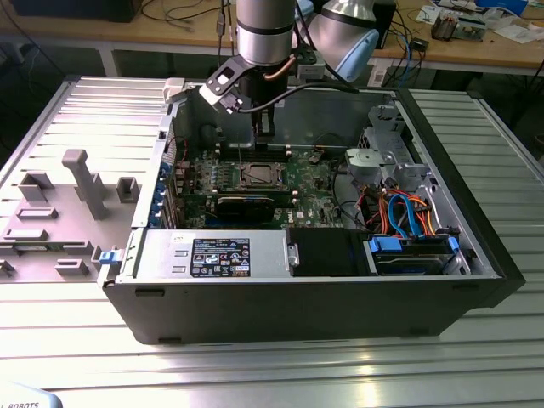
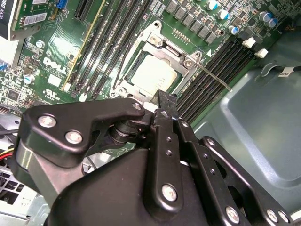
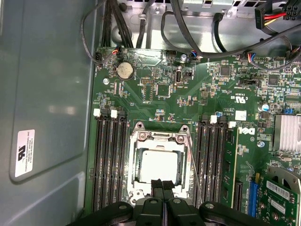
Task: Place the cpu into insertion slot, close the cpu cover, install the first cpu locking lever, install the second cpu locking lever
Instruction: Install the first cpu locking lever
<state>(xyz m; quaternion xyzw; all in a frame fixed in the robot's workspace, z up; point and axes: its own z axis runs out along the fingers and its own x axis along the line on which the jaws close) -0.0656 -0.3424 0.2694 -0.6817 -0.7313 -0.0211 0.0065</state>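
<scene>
cpu [image 3: 158, 165] seated in socket; cpu cover [image 3: 157, 137] looks down over it. my gripper [image 3: 162, 183] is pressed together, empty, tips at the cover's edge. locking lever [image 2: 216, 78] sticks out, seemingly unlatched; levers remain, i judge.

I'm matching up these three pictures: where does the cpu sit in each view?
Exterior view: the cpu lies mid-motherboard inside the open case, near the pincer.
Second wrist view: the cpu lies just beyond the pincer's tip.
First wrist view: the cpu lies beside the pincer's tip.
Shared landmark: the silvery cpu cover framing it.
</scene>
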